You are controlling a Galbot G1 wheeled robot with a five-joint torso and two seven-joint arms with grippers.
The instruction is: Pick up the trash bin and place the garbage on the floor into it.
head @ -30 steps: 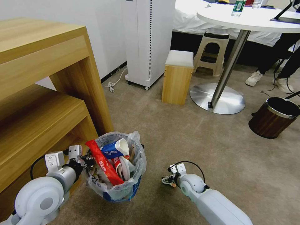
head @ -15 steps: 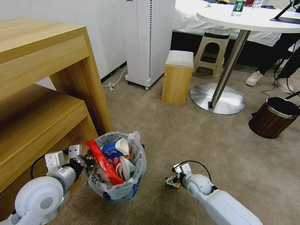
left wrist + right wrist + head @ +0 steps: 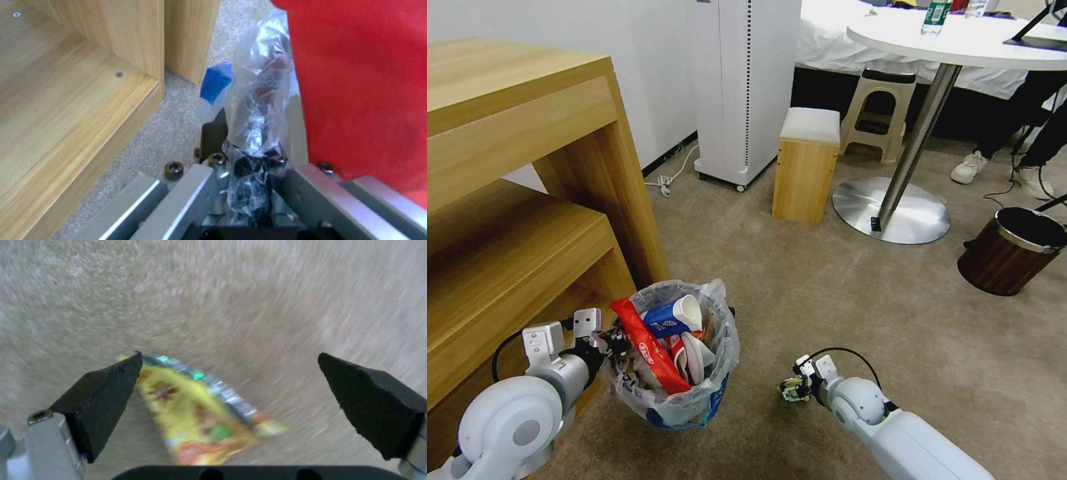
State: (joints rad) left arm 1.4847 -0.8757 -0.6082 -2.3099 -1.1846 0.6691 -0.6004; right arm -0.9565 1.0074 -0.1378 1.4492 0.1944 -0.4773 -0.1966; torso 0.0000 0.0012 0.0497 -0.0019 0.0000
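The trash bin [image 3: 684, 400] stands on the beige floor [image 3: 827, 293] beside the wooden shelf. Its clear bag is stuffed with garbage: a long red wrapper [image 3: 647, 350], a blue-white cup [image 3: 670, 317] and white cups. My left gripper [image 3: 608, 343] is shut on the bin's near-left rim. In the left wrist view the left gripper [image 3: 251, 166] pinches the crinkled bag [image 3: 260, 100], with the red wrapper [image 3: 356, 83] beside it. My right gripper [image 3: 794, 389] hovers low to the bin's right. In the right wrist view the right gripper [image 3: 230, 356] stands open astride a yellow wrapper [image 3: 200, 410] lying on the carpet.
A wooden shelf unit [image 3: 514, 200] borders the left. Farther back are a white tower appliance [image 3: 740, 87], a wooden stool [image 3: 805, 167], a plastic stool [image 3: 880, 113] and a round table's metal base [image 3: 894, 210]. A brown wood-look bin [image 3: 1010, 250] stands right. Open carpet lies between.
My right arm has shifted slightly to the right and nearer to me, its gripper staying low over the yellow wrapper. The bin and left gripper have not moved.
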